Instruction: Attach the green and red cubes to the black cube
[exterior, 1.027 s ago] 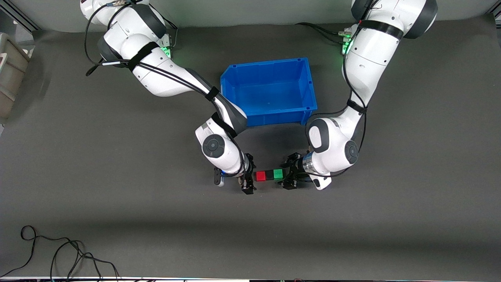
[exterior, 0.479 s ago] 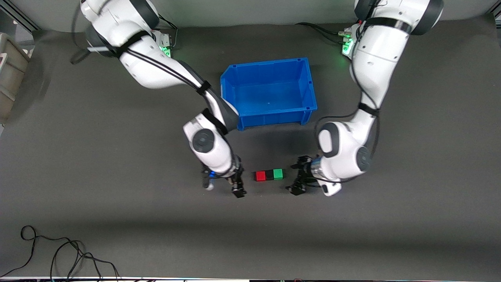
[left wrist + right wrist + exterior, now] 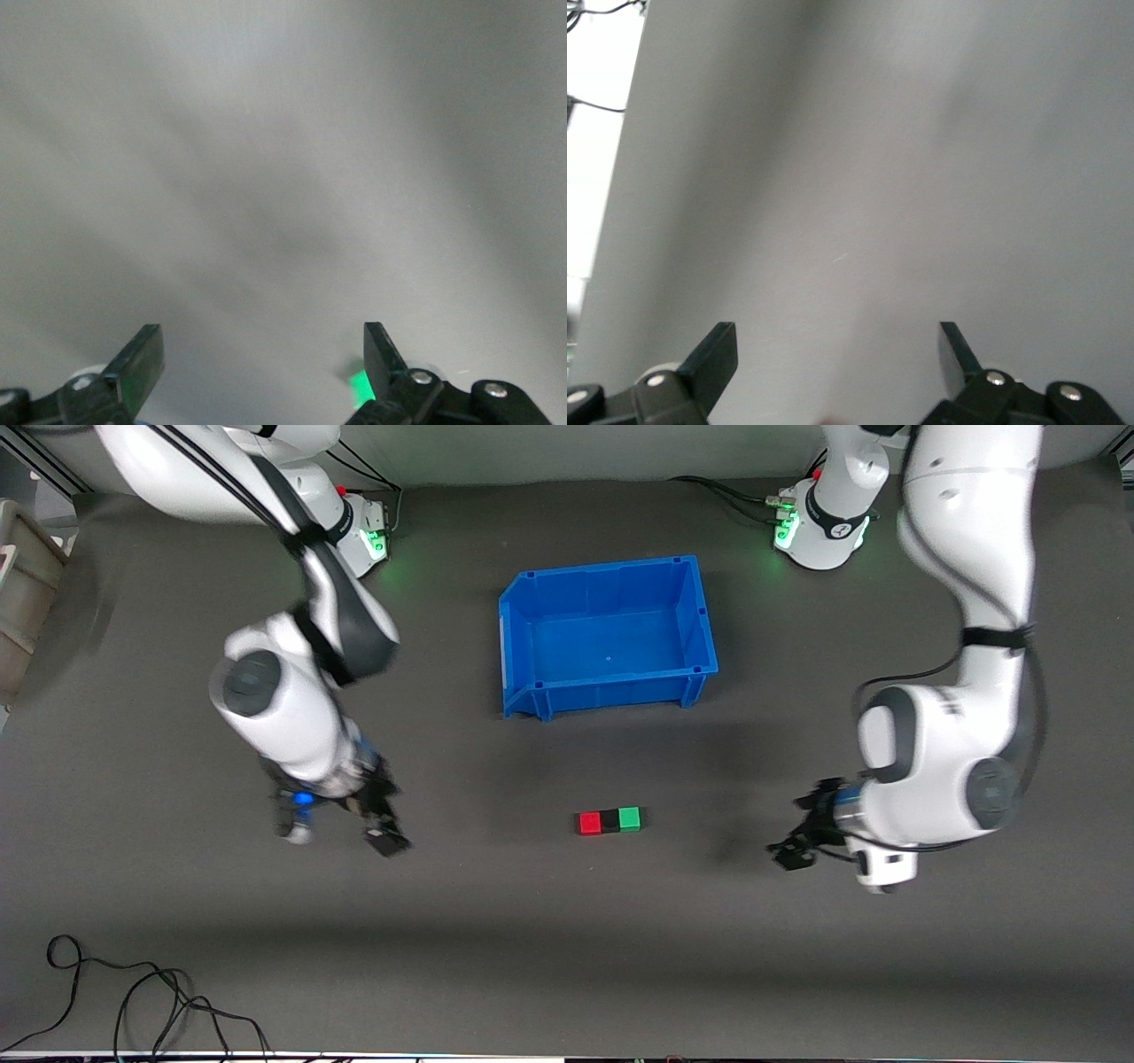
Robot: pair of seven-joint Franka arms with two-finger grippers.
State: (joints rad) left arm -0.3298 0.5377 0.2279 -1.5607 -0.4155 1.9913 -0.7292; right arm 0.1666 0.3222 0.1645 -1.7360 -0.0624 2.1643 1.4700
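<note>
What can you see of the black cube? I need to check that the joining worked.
The black cube is tiny, dark and matte, and looks like plastic. It sits on the table in the middle of a short row, with the red cube against one face and the green cube against the other face, no gap showing. The row lies nearer the camera than the blue bin. Neither gripper touches it.
</note>
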